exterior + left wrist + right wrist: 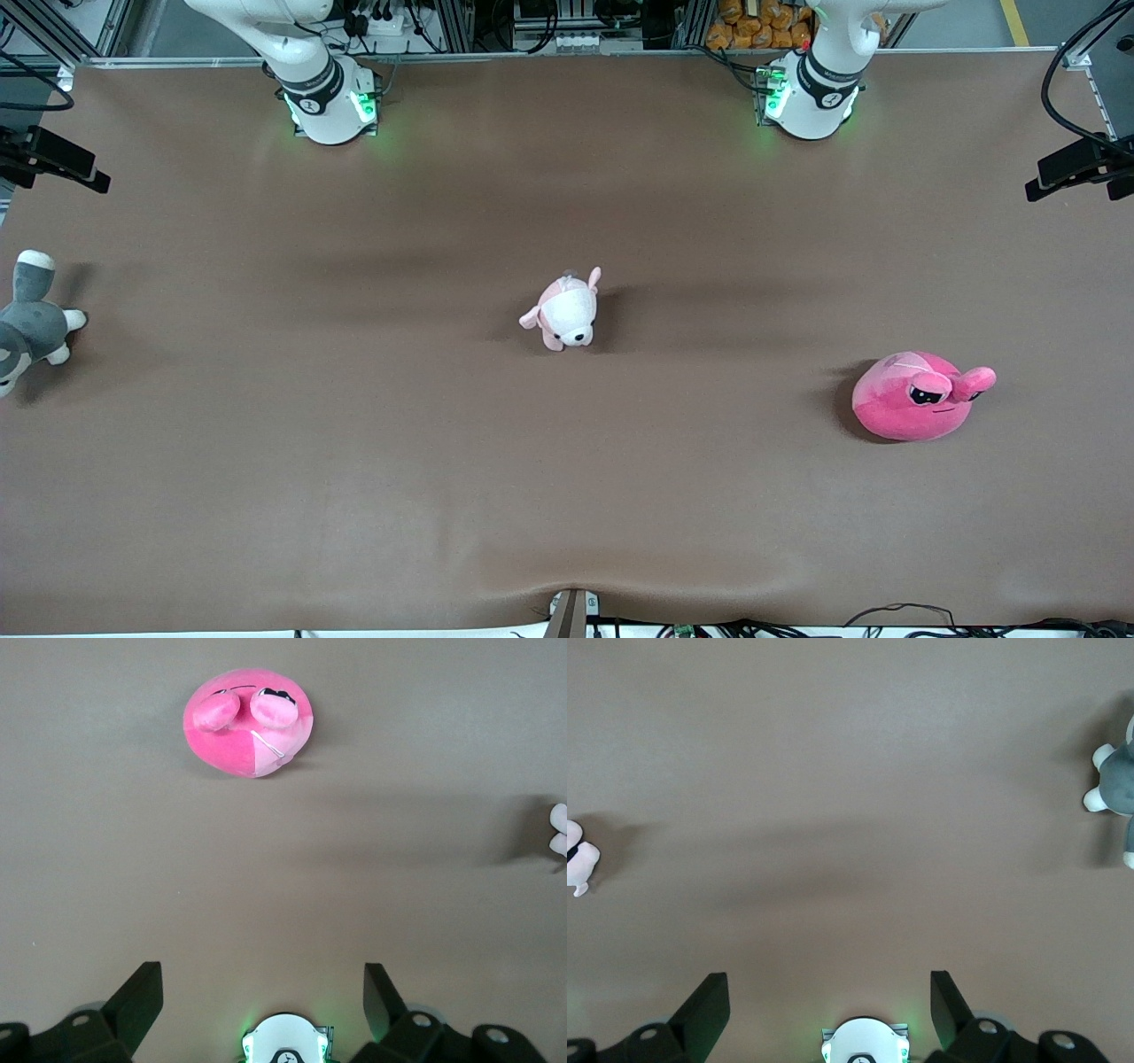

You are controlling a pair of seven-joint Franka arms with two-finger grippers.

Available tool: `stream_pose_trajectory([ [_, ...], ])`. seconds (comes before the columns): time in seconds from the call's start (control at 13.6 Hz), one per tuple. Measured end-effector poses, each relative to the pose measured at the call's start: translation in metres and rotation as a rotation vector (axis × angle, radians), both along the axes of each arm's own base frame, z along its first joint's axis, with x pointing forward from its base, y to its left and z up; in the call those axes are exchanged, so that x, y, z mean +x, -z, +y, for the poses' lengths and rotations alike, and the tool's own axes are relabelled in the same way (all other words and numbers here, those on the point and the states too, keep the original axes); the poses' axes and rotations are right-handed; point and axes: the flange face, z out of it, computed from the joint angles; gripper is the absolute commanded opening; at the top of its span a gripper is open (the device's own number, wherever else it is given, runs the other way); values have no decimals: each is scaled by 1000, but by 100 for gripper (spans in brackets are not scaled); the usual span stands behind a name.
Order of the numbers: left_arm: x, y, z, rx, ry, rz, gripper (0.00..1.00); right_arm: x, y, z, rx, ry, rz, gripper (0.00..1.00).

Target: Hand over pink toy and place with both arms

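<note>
2 arms wait raised; left gripper (262, 997) and right gripper (829, 997) both have fingers spread apart, holding nothing. Pink toy (921, 394) sits on the table (354, 461) toward the left arm's end, nearer the front-camera edge.

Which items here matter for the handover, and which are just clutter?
In play:
- pink toy, on the table toward the left arm's end
- left claw, open, held high over the table
- right claw, open, held high over the table

Clutter:
- puppy plush, mid-table
- grey plush, at the right arm's end of the table
</note>
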Motion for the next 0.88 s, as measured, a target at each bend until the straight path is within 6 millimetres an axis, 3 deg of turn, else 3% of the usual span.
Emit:
stream_pose_trajectory([
  [0.88, 2, 4, 4, -1, 5, 7, 100, 0, 0, 0, 0, 0, 0, 100],
])
